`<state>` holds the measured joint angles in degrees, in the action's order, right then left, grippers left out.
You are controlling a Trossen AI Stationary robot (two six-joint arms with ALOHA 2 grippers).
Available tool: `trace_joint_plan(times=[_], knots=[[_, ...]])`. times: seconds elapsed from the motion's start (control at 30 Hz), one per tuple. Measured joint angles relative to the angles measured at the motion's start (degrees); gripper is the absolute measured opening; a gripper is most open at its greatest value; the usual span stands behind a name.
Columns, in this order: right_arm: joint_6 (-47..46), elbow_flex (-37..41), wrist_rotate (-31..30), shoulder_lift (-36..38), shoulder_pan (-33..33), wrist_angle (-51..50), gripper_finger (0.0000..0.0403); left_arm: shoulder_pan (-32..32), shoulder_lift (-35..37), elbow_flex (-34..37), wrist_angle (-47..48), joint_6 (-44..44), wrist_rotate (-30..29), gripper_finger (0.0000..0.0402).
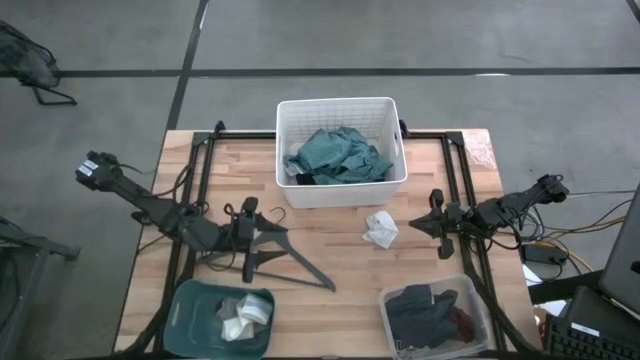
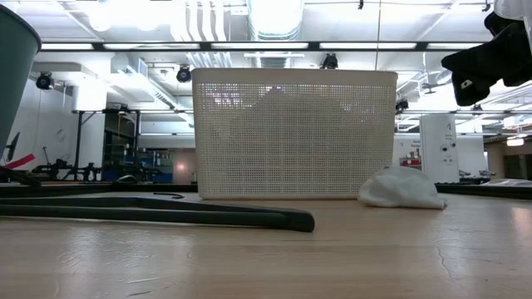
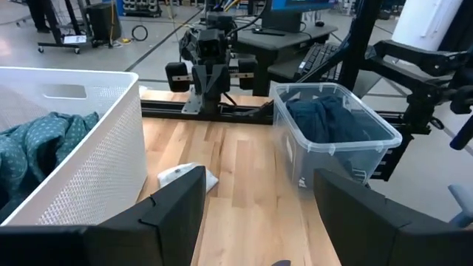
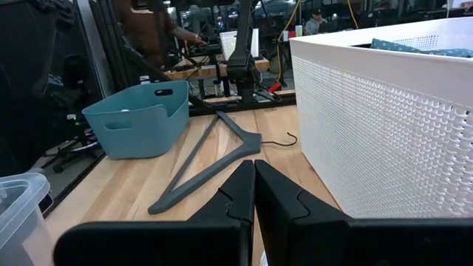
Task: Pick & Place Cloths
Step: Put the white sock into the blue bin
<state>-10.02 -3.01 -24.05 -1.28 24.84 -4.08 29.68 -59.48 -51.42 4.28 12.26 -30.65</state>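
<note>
A teal-green cloth (image 1: 338, 157) lies heaped in the white basket (image 1: 340, 195) at the table's far middle; it also shows over the basket rim in the left wrist view (image 3: 37, 148). A small white cloth (image 1: 380, 230) lies crumpled on the bare wood in front of the basket (image 3: 181, 176). Dark cloths (image 1: 425, 312) fill a clear box. My left gripper (image 3: 259, 181) hovers open left of the white cloth, above the table and pointing toward the right edge, with nothing between its fingers. My right gripper (image 4: 253, 185) waits shut at the right side (image 1: 428, 225).
A dark grey hanger (image 1: 290, 258) lies flat on the table under and beside my left gripper. A teal bin (image 1: 190, 318) with white pieces stands at the near left. The clear box (image 1: 480, 318) stands at the near right. Bare wood lies between bin and box.
</note>
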Motion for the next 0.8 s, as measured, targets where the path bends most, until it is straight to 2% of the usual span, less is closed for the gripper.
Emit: trace_joint_plan(times=[0.27, 0.47, 0.67, 0.8], knots=[[0.09, 0.00, 0.02, 0.00, 0.00, 0.00, 0.0008, -1.61, -0.61, 0.09, -1.50, -0.07, 0.80, 0.0255], [0.08, 0.00, 0.02, 0.00, -0.02, 0.00, 0.0008, -6.56, -0.63, 0.11, -3.04, 0.29, 8.92, 0.0255], [0.00, 0.00, 0.02, 0.00, -0.02, 0.00, 0.0008, -11.71, -1.00, 0.09, -4.26, 0.58, 11.70, 0.0255], [0.07, 0.00, 0.00, 0.00, -0.01, 0.00, 0.0008, -15.14, -2.87, 0.09, -6.78, 1.36, 17.85, 0.0255]])
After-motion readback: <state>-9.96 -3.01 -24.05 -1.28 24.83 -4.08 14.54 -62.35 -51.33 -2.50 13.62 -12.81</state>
